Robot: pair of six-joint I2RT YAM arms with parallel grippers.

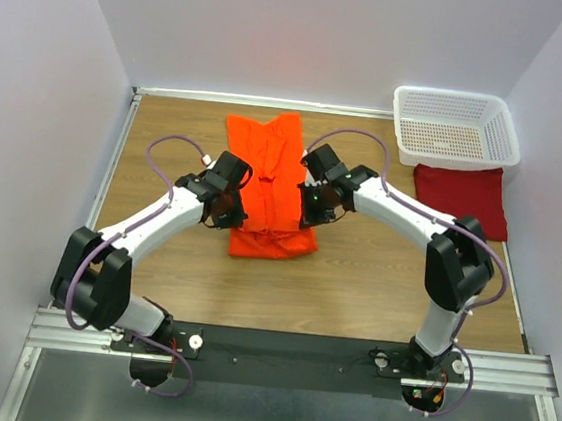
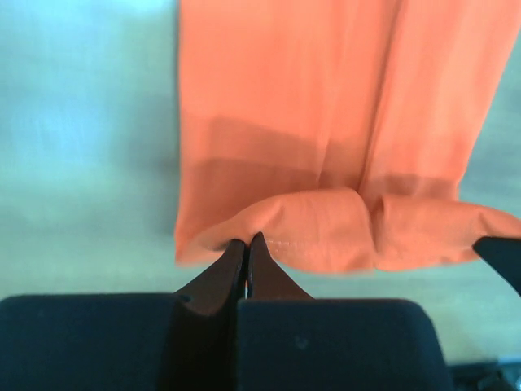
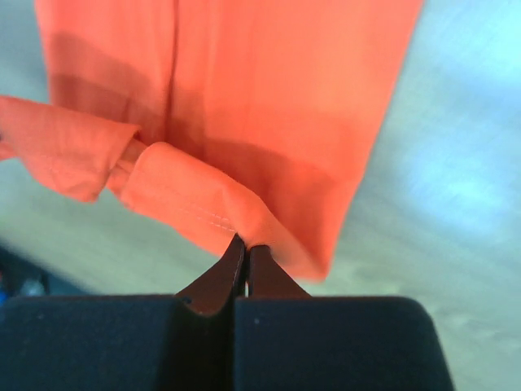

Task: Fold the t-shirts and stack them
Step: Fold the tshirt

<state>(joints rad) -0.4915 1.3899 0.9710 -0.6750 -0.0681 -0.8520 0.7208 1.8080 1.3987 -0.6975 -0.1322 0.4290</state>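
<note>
**A:** Starting on the left: left gripper [image 2: 247,247] pinched closed on the orange shirt [image 1: 270,169], gripping the left corner of the near hem, cloth lifted into a soft roll.

**B:** Centre of the table [image 1: 354,279]: a long narrow strip of orange, far end flat towards the back wall.

**A:** Right gripper [image 3: 247,251] likewise squeezed together, clamped on the hem's right corner.

**B:** Far right: maroon shirt [image 1: 464,195], folded flat into a rectangle, right beside the near side of the basket [image 1: 453,158].
</note>
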